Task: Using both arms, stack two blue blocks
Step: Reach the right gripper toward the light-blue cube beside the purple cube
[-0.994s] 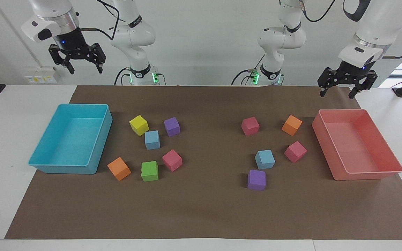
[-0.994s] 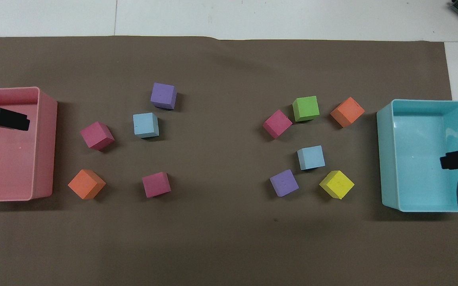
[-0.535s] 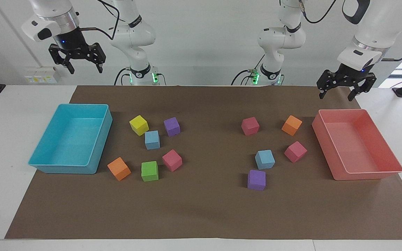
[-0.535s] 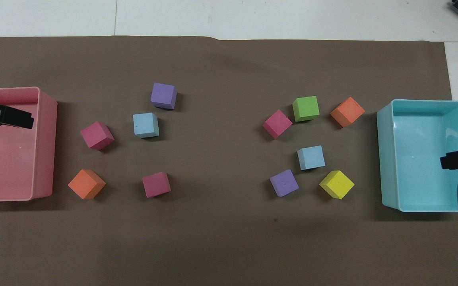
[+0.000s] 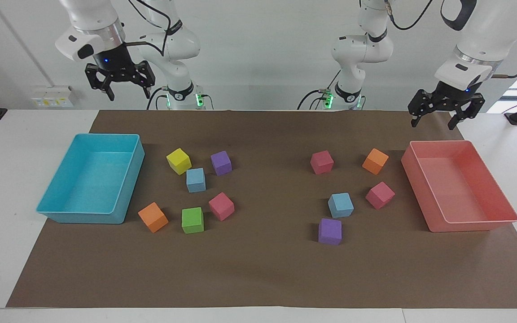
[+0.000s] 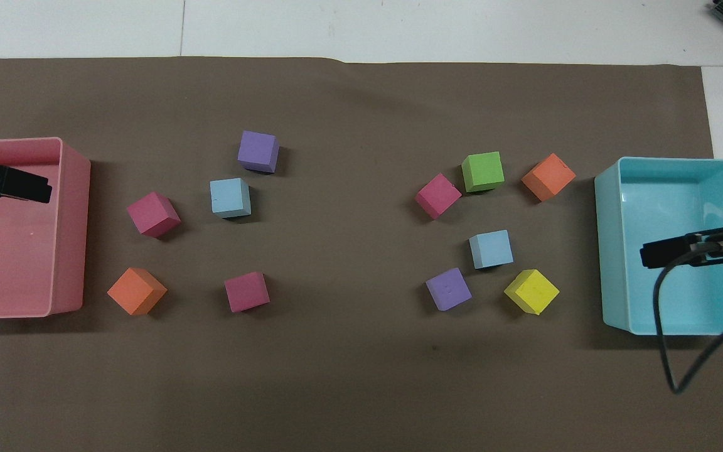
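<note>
The right gripper (image 5: 125, 86) hangs high in the air with its jaws spread wide and nothing between them; the overhead view puts it over the cyan tray (image 5: 67, 214). One blue block (image 5: 195, 180) sits on the brown mat (image 5: 258, 278) below it, a short way from the tray toward the table's middle, with a yellow block (image 5: 178, 161) and a purple block (image 5: 221, 163) close by on its robot side, neither clearly touching it. A green block (image 5: 192, 220), a pink block (image 5: 221, 206) and an orange block (image 5: 153, 217) lie farther from the robots. The left gripper (image 5: 435, 112) is also raised, jaws wide and empty, over the end of the pink tray (image 5: 474, 225) away from the robots. The second blue block (image 5: 340, 205) rests on the mat below it and toward the middle, between another pink block (image 5: 380, 195) and another purple block (image 5: 330, 231). The two blue blocks lie well apart, each flat on the mat.
</note>
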